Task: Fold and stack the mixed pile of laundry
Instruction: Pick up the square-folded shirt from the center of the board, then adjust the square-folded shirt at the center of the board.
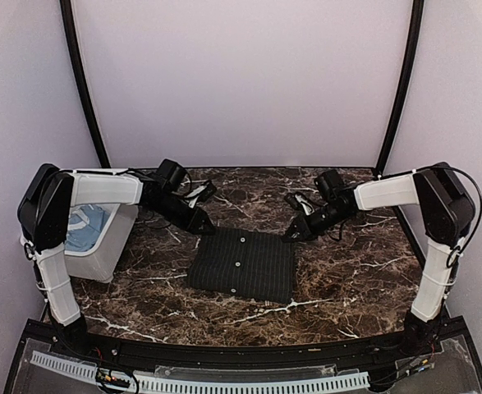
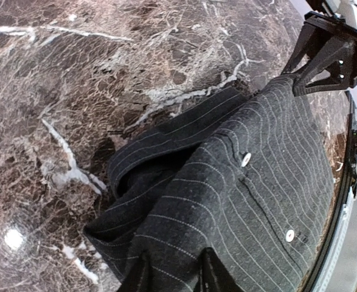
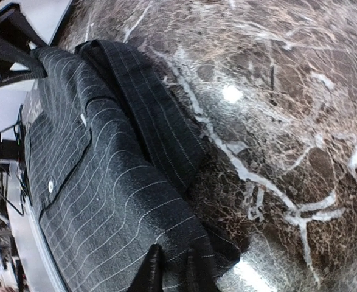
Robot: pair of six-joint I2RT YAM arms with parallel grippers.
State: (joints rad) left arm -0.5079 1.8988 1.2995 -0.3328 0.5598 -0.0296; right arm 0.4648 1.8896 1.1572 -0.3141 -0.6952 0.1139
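Black pinstriped button shirt [image 1: 242, 264]: folded to a flat rectangle, buttons facing up, at the centre of the brown marble-patterned worktop [image 1: 347, 279].
Left end effector [image 1: 206, 227]: at the shirt's far left corner; fingers [image 2: 140, 277] pinching a bunched fold of the fabric.
Right end effector [image 1: 293, 233]: at the shirt's far right corner; fingers [image 3: 149, 271] drawn close, pinching the shirt edge.
Light blue T-shirt [image 1: 84, 226]: bunched inside the white plastic bin [image 1: 109, 250] at the worktop's left side, beneath the left arm.

One black shirt [image 1: 245, 264], one blue T-shirt [image 1: 84, 228], one bin [image 1: 111, 246], two hands [image 1: 208, 230] [image 1: 291, 235].
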